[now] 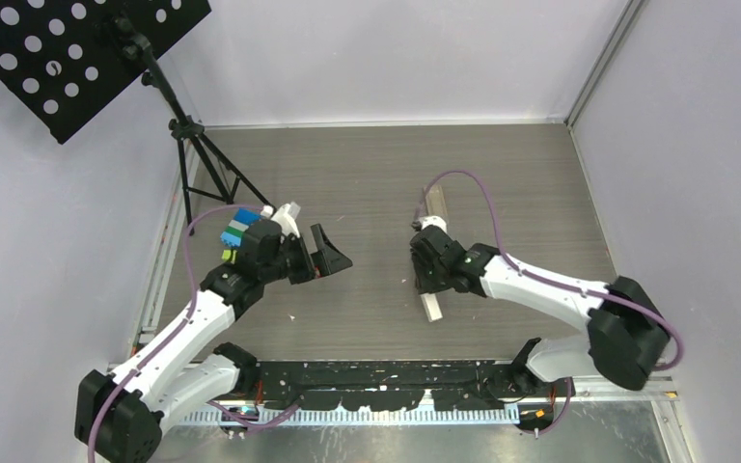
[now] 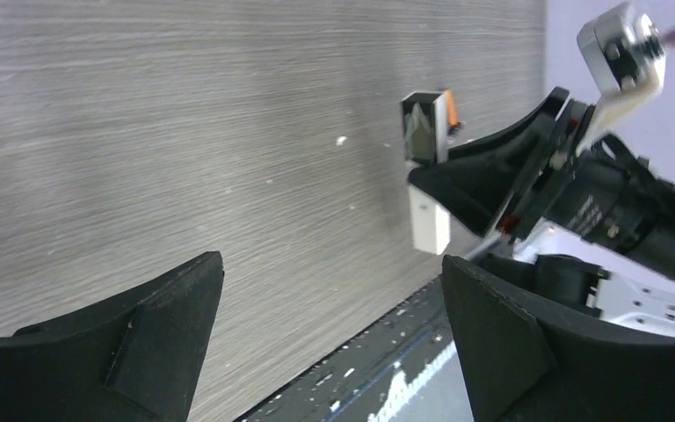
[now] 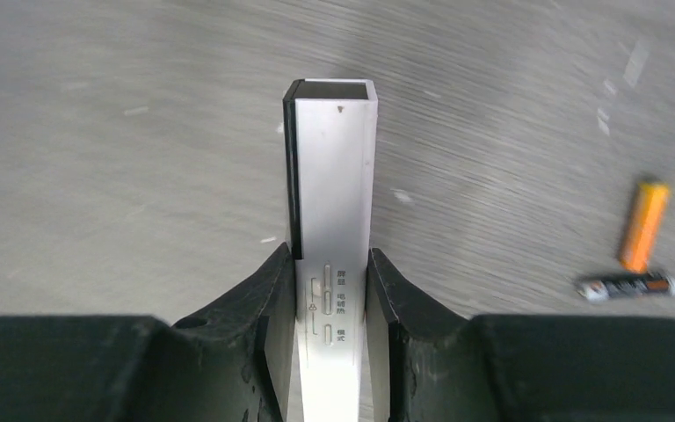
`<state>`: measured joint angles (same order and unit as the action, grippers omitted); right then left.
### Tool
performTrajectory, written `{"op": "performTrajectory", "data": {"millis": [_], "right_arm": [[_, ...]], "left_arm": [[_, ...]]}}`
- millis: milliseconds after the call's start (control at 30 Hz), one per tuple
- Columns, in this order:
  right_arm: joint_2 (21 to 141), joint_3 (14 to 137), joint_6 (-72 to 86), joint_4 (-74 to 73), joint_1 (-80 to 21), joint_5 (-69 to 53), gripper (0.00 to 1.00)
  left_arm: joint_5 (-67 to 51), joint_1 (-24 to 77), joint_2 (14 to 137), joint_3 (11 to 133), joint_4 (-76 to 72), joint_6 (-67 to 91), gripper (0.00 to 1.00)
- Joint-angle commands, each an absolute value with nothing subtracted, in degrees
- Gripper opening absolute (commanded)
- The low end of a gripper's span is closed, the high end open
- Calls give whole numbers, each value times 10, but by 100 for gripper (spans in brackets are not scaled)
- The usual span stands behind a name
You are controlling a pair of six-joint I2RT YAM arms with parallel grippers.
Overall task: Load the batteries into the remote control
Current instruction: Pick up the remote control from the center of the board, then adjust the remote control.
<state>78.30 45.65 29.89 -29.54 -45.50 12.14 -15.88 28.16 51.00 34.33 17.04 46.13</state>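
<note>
The left gripper [image 2: 332,264] hangs with its jaws wide apart on nothing, well apart from the batteries. The right gripper [image 3: 330,255] is the nearer one. Its jaws are clamped on both long edges of the silver remote control [image 3: 334,158], whose long axis runs straight ahead out of them. The remote is a slim metal bar with a black strip down its left side, small buttons between the fingers, and a far end that looks open and hollow. Right of these jaws, clear of the remote, lies the orange battery [image 3: 644,225], with a dark battery [image 3: 628,287] crosswise just beside its near end; neither is loaded yet
</note>
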Motion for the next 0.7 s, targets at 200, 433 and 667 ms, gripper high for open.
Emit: {"op": "performTrajectory", "data": {"millis": [200,433,667], "right_arm": [[665,499,131,-141,-551,18,7],[668,530,81,-148,-581,13,7],[700,557,58,-156,-588,29,7]], "left_arm": [[-335,272,540,417,83,472,90],[-395,272,570,415,48,489,77],[-420,272,606,393,-9,539,64]]}}
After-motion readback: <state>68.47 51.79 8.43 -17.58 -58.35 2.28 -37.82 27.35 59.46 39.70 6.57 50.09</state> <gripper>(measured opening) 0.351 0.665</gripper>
